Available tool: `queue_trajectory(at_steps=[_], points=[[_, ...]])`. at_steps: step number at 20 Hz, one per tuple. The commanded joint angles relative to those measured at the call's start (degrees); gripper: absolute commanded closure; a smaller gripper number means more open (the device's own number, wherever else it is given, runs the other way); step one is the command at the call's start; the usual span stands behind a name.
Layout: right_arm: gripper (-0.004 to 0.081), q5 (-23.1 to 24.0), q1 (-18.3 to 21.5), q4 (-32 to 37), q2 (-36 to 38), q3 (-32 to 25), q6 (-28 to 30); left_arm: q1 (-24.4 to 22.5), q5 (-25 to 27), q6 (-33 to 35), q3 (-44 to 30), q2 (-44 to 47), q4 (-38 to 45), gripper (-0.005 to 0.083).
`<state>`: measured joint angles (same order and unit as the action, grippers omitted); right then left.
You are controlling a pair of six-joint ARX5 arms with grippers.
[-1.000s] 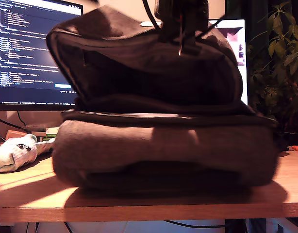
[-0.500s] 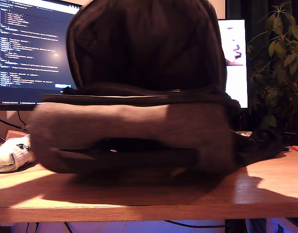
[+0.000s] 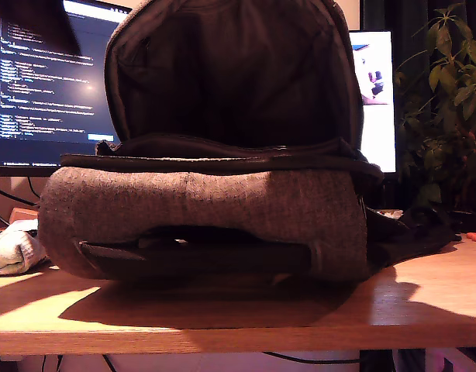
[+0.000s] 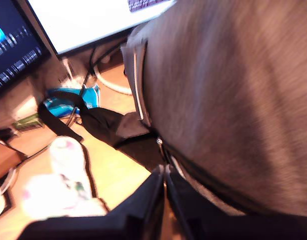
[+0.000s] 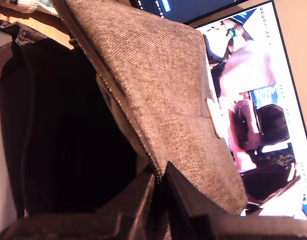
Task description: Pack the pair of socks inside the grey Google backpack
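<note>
With flap raised, backpack edge pinched in my second gripper; first gripper closed

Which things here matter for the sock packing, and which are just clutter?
Part of the job:
- backpack, flap raised, dark inside showing
- socks, on the desk at the exterior view's left, outside the backpack
- my second gripper, at the flap's zipper edge

Lying about:
- code monitor
- second monitor
- plant
- desk
</note>
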<state>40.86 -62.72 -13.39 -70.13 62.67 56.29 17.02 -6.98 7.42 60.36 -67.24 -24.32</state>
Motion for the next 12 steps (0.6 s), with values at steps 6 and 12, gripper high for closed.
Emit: queue_trajectory(at_steps=[6, 12], points=[[0.0782, -0.07, -0.26, 0.46, 1.40, 1.64, -2.54, -8.44, 0.11, -1.20, -10.25, -1.05, 13.38, 0.0780], [0.0782, -0.28, -0.28, 0.22, 1.40, 1.64, -2.56, -14.29, -3.56, -6.47, -6.43, -8.79, 9.88, 0.0149]])
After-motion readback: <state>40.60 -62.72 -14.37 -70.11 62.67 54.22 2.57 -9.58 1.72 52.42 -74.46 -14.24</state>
